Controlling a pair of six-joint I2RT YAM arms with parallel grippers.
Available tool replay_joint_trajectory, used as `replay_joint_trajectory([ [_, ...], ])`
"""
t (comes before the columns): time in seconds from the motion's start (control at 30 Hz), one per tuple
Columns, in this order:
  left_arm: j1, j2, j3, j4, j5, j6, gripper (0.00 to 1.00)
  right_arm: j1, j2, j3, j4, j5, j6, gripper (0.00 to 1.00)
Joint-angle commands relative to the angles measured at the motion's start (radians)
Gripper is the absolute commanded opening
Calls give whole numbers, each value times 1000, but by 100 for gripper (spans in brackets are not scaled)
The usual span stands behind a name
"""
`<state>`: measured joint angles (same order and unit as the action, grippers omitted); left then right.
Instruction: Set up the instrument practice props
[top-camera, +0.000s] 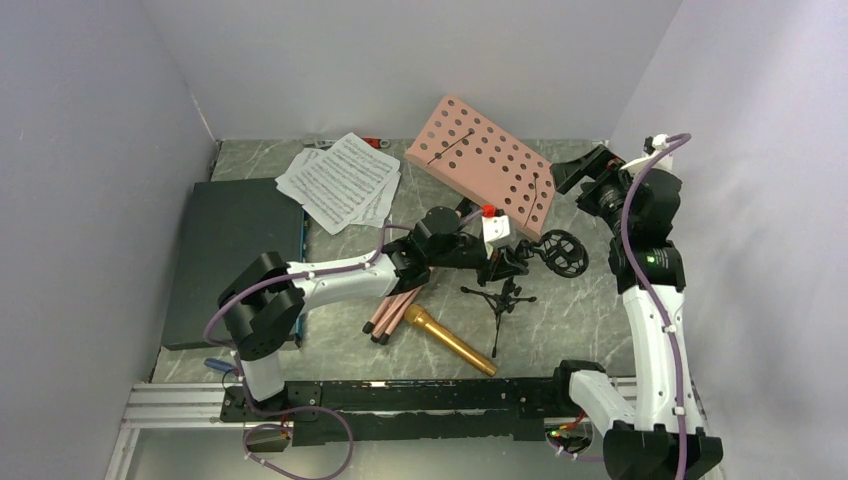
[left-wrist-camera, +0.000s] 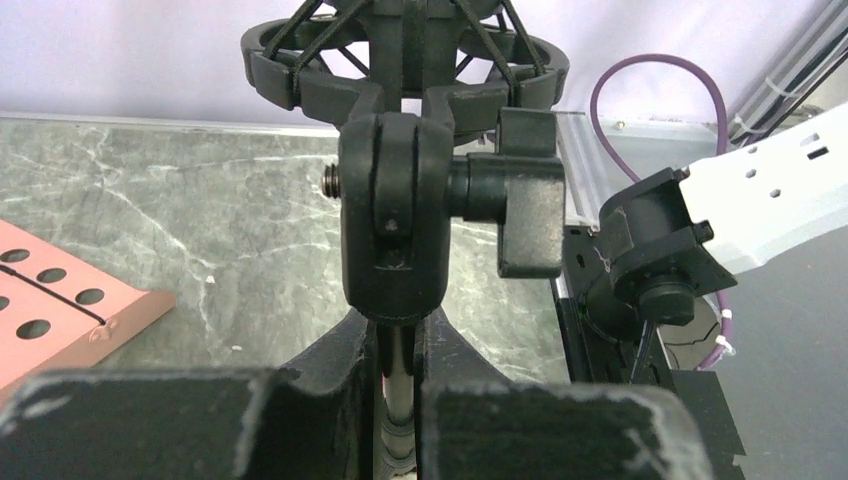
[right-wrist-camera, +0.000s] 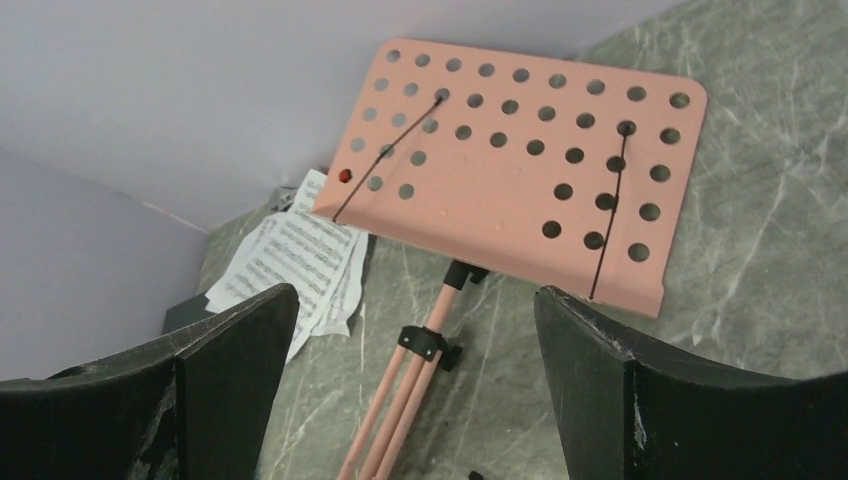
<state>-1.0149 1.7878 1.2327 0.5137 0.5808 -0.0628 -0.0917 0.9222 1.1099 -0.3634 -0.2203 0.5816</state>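
Observation:
The pink perforated music stand (top-camera: 482, 168) lies tilted at the back, its folded legs (top-camera: 395, 310) stretched toward me; the right wrist view shows its plate (right-wrist-camera: 520, 170). White sheet-music pages (top-camera: 340, 180) lie to its left. The gold microphone (top-camera: 450, 340) rests on the table in front. My left gripper (top-camera: 505, 265) is shut on the thin stem of the black tripod mic stand (top-camera: 500, 300), just under its swivel joint (left-wrist-camera: 395, 220) and ring mount (top-camera: 562, 252). My right gripper (top-camera: 578, 170) hangs open and empty beside the plate's right edge, well to the right of the legs (right-wrist-camera: 400, 400).
A dark flat case (top-camera: 230, 260) lies at the left by the wall. Walls enclose the table on three sides. The right arm's lower links (left-wrist-camera: 660, 260) stand close to the ring mount. The small white block with a red top (top-camera: 495, 225) is part of my left wrist.

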Motion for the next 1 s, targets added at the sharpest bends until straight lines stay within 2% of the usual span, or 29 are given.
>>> replay_joint_trajectory([
  [0.0, -5, -76, -14, -125, -53, 69, 2, -14, 46, -35, 35, 31, 2, 93],
  [0.1, -5, -106, -31, -174, -64, 112, 2, -59, 104, -84, 88, -47, 54, 93],
  [0.37, -5, -113, -57, -178, -76, 99, 5, -222, 287, -272, 369, -298, 200, 92],
  [0.4, -5, -109, -50, -186, -76, 96, 9, -232, 313, -288, 398, -319, 210, 92],
  [0.43, -5, -106, -43, -193, -76, 92, 17, -240, 338, -300, 420, -337, 217, 91],
  [0.53, -4, -111, -25, -214, -82, 86, 47, -250, 394, -330, 465, -364, 225, 91],
  [0.6, -4, -122, -20, -230, -85, 82, 63, -254, 417, -344, 488, -375, 225, 91],
  [0.7, -4, -152, -38, -222, -108, 76, 77, -260, 439, -353, 504, -387, 215, 91],
  [0.73, -4, -164, -52, -220, -116, 78, 90, -263, 444, -356, 510, -389, 213, 91],
  [0.87, -1, -225, -97, -271, -170, 90, 93, -271, 474, -363, 543, -405, 210, 91],
  [0.97, 31, -299, -177, -278, -233, 35, 93, -278, 526, -399, 635, -442, 245, 91],
])
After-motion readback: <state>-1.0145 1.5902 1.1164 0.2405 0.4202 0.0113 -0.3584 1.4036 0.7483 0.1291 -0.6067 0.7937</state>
